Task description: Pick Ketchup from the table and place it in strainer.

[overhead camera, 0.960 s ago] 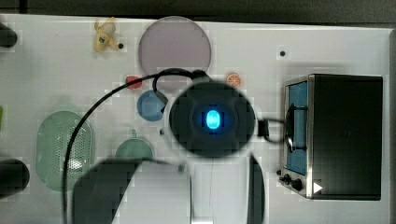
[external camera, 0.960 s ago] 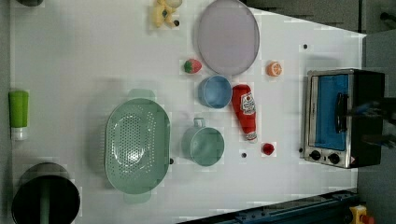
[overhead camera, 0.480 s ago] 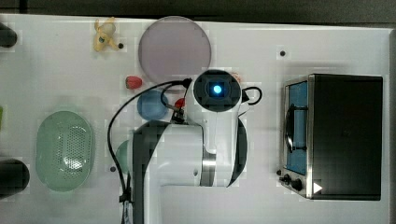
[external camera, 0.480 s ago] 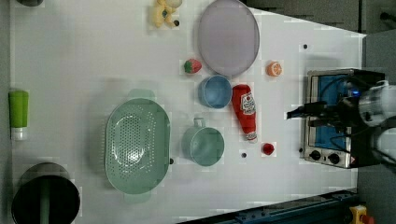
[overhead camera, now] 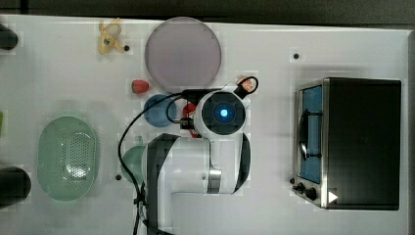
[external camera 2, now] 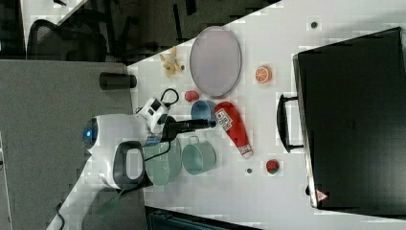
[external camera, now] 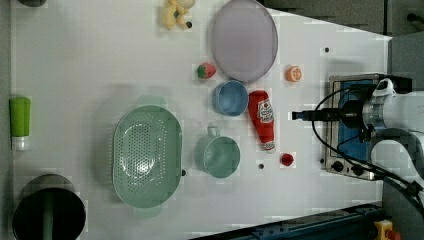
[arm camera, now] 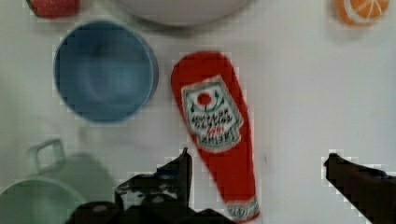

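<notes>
The Ketchup [external camera: 262,120] lies flat on the white table [external camera: 90,60], label up, its broad base toward the grey plate [external camera: 244,39] and its narrow capped end toward the small dark-red piece [external camera: 286,159]. In the left view it sits just to the right of the blue bowl [external camera: 230,98], close but apparently apart. I judge it a light plastic item with a smooth, rounded, possibly slippery skin, and stiff enough to take a firm squeeze. It tapers, so a hold near the cap could slide off. I would take it across the body at about the label, where the sides run nearly parallel. The bowl leaves little room for a finger on that side.

My gripper [arm camera: 257,163] hangs above the bottle with its fingers spread wide and nothing between them, straddling the narrow end in the wrist view.

The green cup [external camera: 218,154] stands near the cap end. The strainer [external camera: 146,156] is beyond the cup, on the left view's left, with nothing inside it.
</notes>
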Robot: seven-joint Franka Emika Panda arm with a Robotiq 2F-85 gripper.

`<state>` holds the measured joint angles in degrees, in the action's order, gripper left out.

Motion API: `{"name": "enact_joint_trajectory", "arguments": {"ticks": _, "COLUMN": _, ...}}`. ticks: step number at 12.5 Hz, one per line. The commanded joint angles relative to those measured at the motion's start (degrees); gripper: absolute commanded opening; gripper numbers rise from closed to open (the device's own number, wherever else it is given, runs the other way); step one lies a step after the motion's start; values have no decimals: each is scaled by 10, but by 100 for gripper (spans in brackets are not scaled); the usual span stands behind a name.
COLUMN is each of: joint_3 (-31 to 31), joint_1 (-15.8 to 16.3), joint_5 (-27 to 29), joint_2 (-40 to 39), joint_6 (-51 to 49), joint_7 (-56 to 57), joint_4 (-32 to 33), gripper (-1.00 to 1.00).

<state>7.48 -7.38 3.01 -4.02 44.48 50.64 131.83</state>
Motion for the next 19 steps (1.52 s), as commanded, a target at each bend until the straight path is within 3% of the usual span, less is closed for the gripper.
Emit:
{"name": "enact_joint_trajectory", "arguments": {"ticks": 1, "joint_3": 12, "joint_1": 5, "joint_5": -4, "joint_2": -42, "joint_6": 63, "joint_7": 53, "joint_4": 29, "gripper": 100}}
{"name": "enact_joint_trajectory", "arguments": {"ticks": 11, "joint_3": 9, "joint_1": 8, "joint_5": -33, "joint_2": -190, "joint_6": 222, "joint_7": 51, "joint_4": 38, "gripper": 100}}
{"name": "enact_joint_trajectory", "arguments": {"ticks": 12, "joint_3": 9, "joint_1": 8, "joint_5": -33, "joint_2": -195, "joint_6": 226, "joint_7": 52, "joint_4": 38, "gripper": 92}}
{"name": "enact_joint_trajectory", "arguments": {"ticks": 15, "joint_3": 8, "joint_1": 8, "joint_5": -34, "joint_2": -193, "joint_6": 229, "joint_7": 51, "joint_4": 38, "gripper": 23}}
{"name": "enact_joint_trajectory", "arguments": {"ticks": 19, "joint_3": 8, "joint_1": 7, "joint_5": -34, "joint_2": -145, "joint_6": 183, "joint_7": 41, "joint_4": 29, "gripper": 23}}
